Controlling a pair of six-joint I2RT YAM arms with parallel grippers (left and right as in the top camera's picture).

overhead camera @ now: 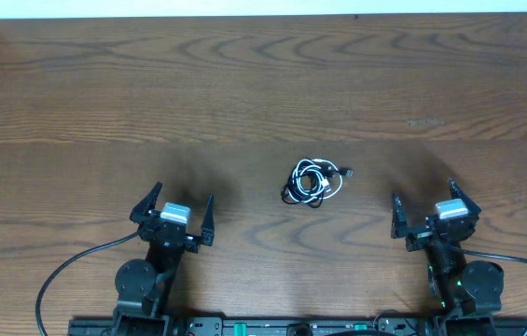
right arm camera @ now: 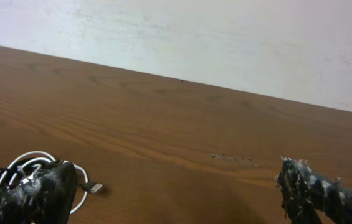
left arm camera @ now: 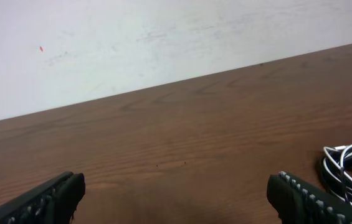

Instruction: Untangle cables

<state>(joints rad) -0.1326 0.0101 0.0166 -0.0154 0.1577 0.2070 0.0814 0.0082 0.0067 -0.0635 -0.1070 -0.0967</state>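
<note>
The cables lie in one small knot on the bare wood of the table. They sit about midway between its left and right edges and rather nearer the edge where the arms are mounted than the far one. The white cord and the black cord are coiled through each other in tight loops. A small plug pokes out on the bundle's right side (which cord it ends is too small to tell).

The left gripper stands by the near edge, to the left of the knot and well apart from it. Its jaws are spread wide, with only bare wood between them. The right gripper mirrors it on the other side, equally wide and equally empty-handed, a little nearer the bundle but not touching it. Each wrist camera catches the coils at the margin of its view, beside one finger. A pale wall rises beyond the table's far edge.

By the look of it, the job has not started. No loop has been drawn free, no end pulled clear, and the two cords share a single heap. All of the work appears to lie ahead: taking hold of the bundle, easing the loops apart, and laying white and black down separately.
</note>
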